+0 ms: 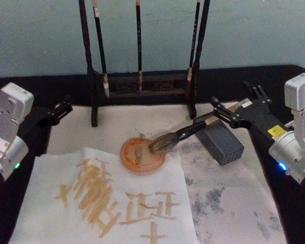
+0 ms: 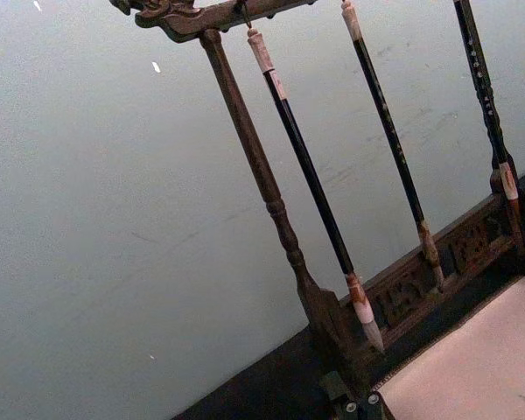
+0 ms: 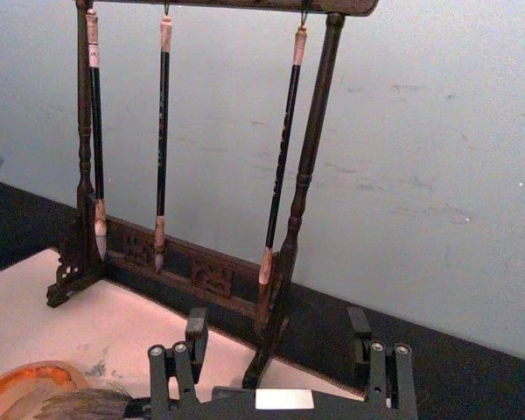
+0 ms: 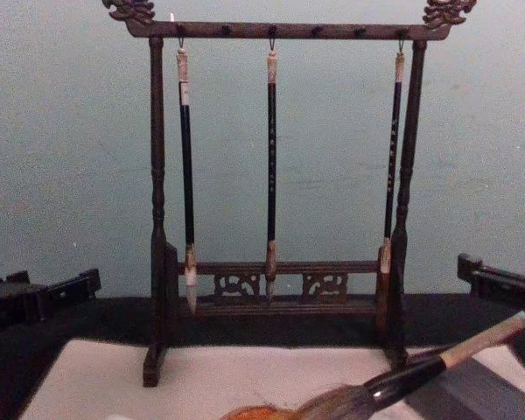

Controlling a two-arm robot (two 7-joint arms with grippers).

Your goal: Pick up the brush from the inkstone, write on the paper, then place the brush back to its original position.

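Right gripper sits at the right of the table, fingers spread on either side of the brush handle end, looks just apart from it, though contact is hard to rule out from the head view. Brush lies tilted, hair tip resting in the round orange inkstone, handle propped on the dark grey block. In the chest view the brush slants up toward the right. Paper lies front left, covered with tan strokes, its upper edge just beside the inkstone. Left gripper is parked at the left table edge, its fingers open. Wooden rack with three slim brushes stands behind.
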